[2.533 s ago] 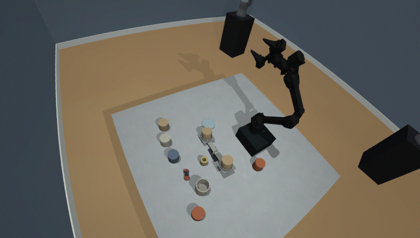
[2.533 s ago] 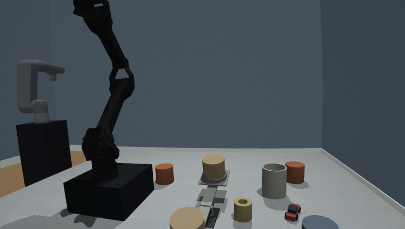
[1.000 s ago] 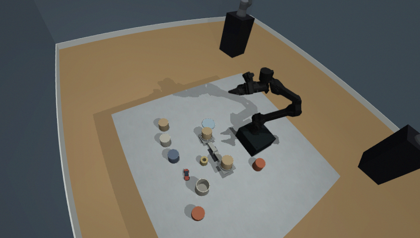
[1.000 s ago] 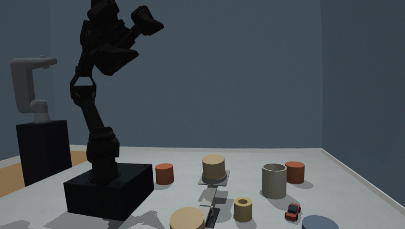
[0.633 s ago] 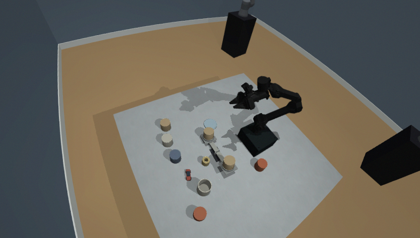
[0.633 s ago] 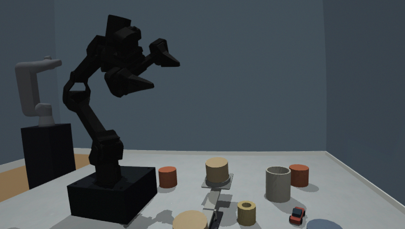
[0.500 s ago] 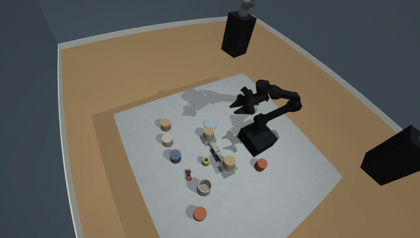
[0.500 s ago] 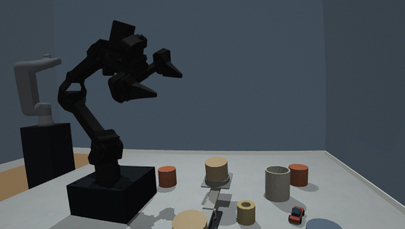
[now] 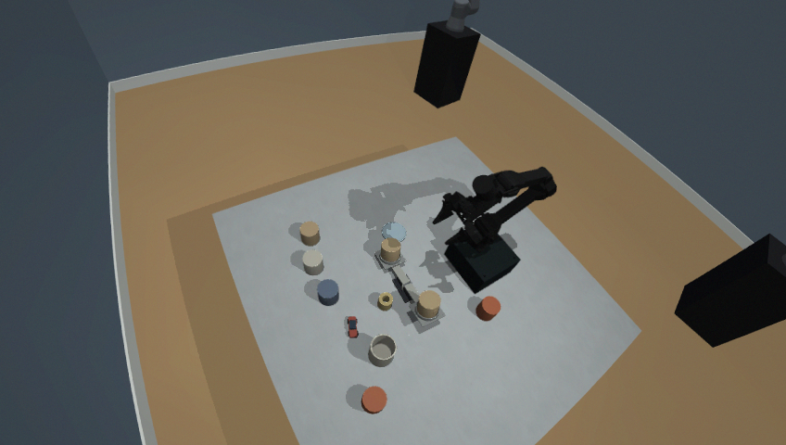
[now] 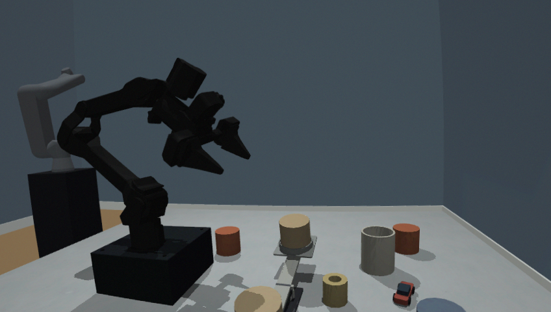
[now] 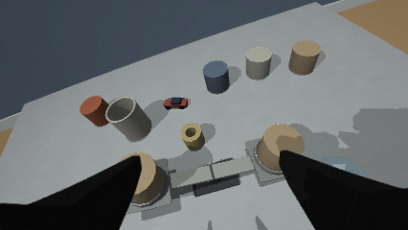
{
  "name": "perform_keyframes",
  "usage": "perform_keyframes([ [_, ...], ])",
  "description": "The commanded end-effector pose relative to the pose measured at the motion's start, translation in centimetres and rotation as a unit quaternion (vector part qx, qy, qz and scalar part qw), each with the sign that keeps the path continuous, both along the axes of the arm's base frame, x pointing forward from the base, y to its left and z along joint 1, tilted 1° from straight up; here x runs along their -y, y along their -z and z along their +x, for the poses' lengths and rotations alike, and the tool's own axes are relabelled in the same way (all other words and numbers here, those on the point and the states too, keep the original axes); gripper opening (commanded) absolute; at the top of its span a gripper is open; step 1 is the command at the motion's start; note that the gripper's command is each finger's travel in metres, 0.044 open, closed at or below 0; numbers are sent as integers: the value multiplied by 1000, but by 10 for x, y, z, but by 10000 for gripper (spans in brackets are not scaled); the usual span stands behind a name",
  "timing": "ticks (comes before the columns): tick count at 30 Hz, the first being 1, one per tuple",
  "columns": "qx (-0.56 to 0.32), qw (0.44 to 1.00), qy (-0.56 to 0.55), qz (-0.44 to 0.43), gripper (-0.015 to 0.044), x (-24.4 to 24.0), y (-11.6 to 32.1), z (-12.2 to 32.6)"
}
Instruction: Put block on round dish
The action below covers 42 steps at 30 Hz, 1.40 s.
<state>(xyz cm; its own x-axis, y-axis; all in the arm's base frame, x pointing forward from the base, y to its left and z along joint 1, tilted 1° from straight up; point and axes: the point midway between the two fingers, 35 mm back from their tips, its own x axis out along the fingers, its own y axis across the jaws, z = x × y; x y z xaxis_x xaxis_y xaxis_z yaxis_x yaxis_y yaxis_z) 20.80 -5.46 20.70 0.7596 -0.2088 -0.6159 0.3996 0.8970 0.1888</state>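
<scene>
The balance point(image 9: 401, 275) point(image 10: 288, 272) point(image 11: 234, 168) bears two closed tan cups. One cup point(image 9: 390, 251) point(image 10: 258, 301) point(image 11: 280, 144) stands on the end beside the pale blue round dish point(image 9: 394, 228) point(image 11: 351, 165). The other cup point(image 9: 428, 305) point(image 10: 294, 231) point(image 11: 150, 177) stands on the far end, whose plate casts a clearly offset shadow; that end looks higher. No block shows. The dish holds nothing visible. My gripper point(image 9: 440, 233) point(image 10: 236, 165) point(image 11: 211, 159) is open and empty, high above the table on the base side of the balance.
A brass ring point(image 9: 385, 300) point(image 10: 334, 294) stands beside the balance. Beyond are a hollow grey container point(image 9: 381, 358) point(image 10: 377, 255), a toy car point(image 9: 352, 326) and blue point(image 9: 328, 292), cream point(image 9: 313, 262) and tan point(image 9: 310, 234) cylinders. A red cylinder point(image 9: 488, 309) stands near my base, another point(image 9: 374, 400) farther off.
</scene>
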Motion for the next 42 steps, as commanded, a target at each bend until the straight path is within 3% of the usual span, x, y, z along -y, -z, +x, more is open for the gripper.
perform_keyframes([
  [1,-40,998,-44,-33,440,-11,22,-6],
  [6,-81,990,-94,-69,440,-22,43,-13],
  [17,-128,975,-136,-117,440,-14,43,-5],
  [42,-323,843,-360,-234,440,43,66,40],
])
